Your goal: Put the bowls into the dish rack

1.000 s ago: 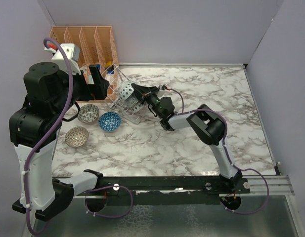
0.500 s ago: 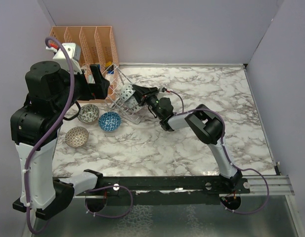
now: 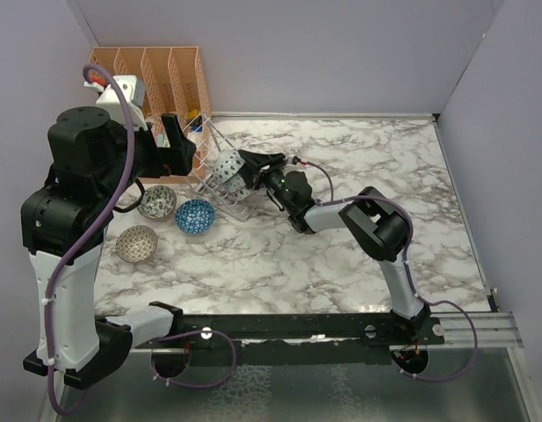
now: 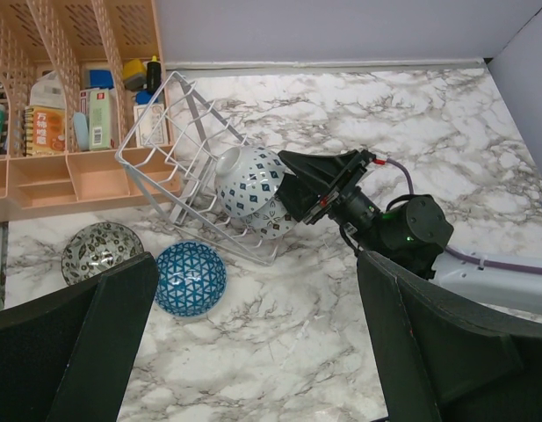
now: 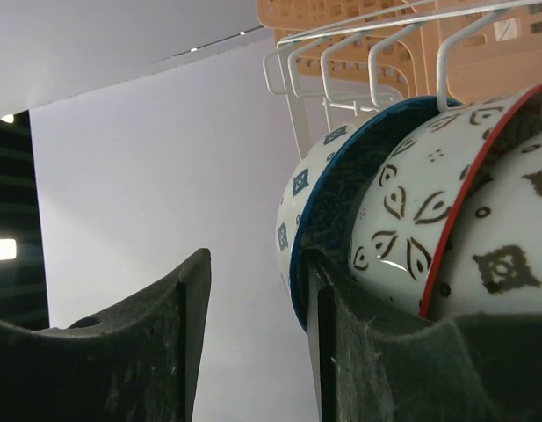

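Observation:
The wire dish rack (image 3: pixel 209 176) stands tilted against the orange organiser and also shows in the left wrist view (image 4: pixel 165 132). It holds a blue-rimmed white bowl (image 5: pixel 316 198), a red-rimmed bowl (image 5: pixel 411 233) and a third bowl (image 5: pixel 512 255). My right gripper (image 3: pixel 247 167) is open at the rack's right side, one finger (image 5: pixel 341 334) against the blue-rimmed bowl's rim (image 4: pixel 249 180). A dark grey-white bowl (image 3: pixel 156 202), a blue bowl (image 3: pixel 194 215) and a tan bowl (image 3: pixel 136 243) lie on the table. My left gripper (image 4: pixel 253 343) is open and empty, high above them.
The orange organiser (image 3: pixel 152 75) with tall dividers stands in the back left corner, with bottles and packets in it (image 4: pixel 68 114). Purple walls close the left, back and right. The right arm (image 3: pixel 376 229) stretches across the marble table (image 3: pixel 358 167).
My right gripper has opened partway at the rack, and its elbow has shifted right. The left arm has hardly moved.

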Controlling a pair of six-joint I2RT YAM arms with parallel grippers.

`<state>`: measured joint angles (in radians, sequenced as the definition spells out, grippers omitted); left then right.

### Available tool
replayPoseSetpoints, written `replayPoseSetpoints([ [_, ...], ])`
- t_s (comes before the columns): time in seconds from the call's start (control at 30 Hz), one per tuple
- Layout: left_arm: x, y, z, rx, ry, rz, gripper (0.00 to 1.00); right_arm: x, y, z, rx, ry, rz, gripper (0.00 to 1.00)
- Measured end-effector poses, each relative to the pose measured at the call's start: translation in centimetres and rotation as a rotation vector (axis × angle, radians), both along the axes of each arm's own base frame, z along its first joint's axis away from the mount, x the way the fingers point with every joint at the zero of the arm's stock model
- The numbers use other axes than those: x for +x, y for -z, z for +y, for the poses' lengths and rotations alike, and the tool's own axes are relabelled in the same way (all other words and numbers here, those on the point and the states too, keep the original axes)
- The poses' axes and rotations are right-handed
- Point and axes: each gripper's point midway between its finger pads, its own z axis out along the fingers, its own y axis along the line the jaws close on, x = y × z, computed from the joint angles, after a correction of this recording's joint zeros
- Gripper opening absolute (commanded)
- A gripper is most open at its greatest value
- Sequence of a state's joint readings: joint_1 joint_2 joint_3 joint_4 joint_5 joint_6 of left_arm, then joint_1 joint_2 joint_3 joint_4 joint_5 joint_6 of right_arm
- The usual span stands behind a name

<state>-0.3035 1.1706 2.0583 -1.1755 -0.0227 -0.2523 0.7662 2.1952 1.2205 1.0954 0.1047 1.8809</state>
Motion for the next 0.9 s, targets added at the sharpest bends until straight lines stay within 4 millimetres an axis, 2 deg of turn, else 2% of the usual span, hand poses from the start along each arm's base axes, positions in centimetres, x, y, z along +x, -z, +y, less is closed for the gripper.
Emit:
replayPoseSetpoints([
  [0.5,0.1,0.1,-0.3,-0.015,0.005,0.008,0.99,-1.8,0.3,-1.5,-0.09,-0.013,0.091,0.5],
  [0.9,0.1,-0.1,-0.6,-0.029,0.014,0.007,0.99,-2.1,0.1,-1.0,-0.111,-0.061,0.104,0.51],
])
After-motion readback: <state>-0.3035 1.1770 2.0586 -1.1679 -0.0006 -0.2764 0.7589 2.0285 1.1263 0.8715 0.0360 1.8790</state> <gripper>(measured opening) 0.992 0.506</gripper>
